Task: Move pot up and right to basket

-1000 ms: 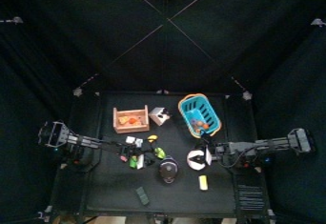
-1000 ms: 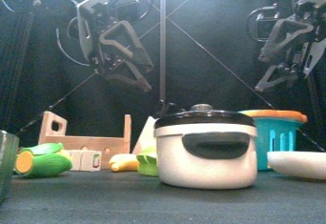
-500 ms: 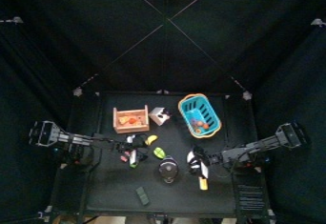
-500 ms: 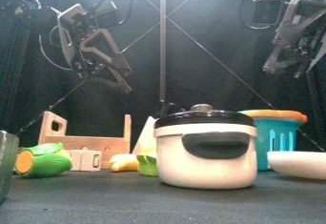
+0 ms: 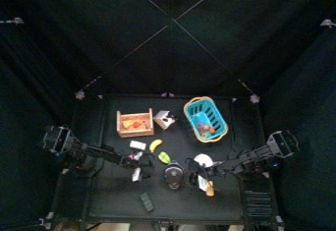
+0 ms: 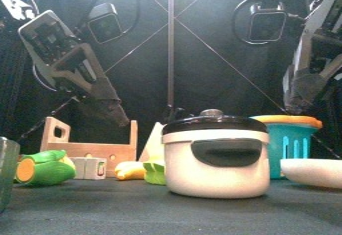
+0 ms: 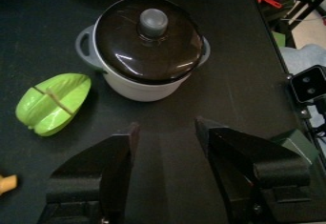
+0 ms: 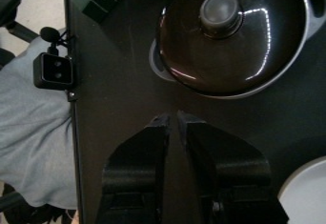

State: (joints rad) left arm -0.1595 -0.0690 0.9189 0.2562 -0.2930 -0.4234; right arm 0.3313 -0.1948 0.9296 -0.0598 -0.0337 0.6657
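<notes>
The pot [image 5: 172, 178] stands near the table's front middle, with a dark shiny lid and knob on a pale body [image 6: 214, 154]. It shows in the upper part of the left wrist view [image 7: 147, 47] and the right wrist view [image 8: 235, 37]. The blue basket [image 5: 205, 118] stands at the back right, holding orange things; it shows behind the pot in the front view [image 6: 297, 144]. My left gripper [image 7: 174, 156] is open and empty, just left of the pot [image 5: 143, 171]. My right gripper [image 8: 177, 123] is shut and empty, just right of the pot [image 5: 209, 182].
An orange-brown crate [image 5: 133, 124] stands at the back left. A white bowl [image 5: 203, 161] lies behind the pot on the right. A green cut vegetable [image 7: 53, 102] lies left of the pot. A small black device [image 8: 53, 69] sits off the table's edge.
Both arms have swung down and toward the table's front. Their grippers now sit close on either side of the pot. The pot and basket have not moved.
</notes>
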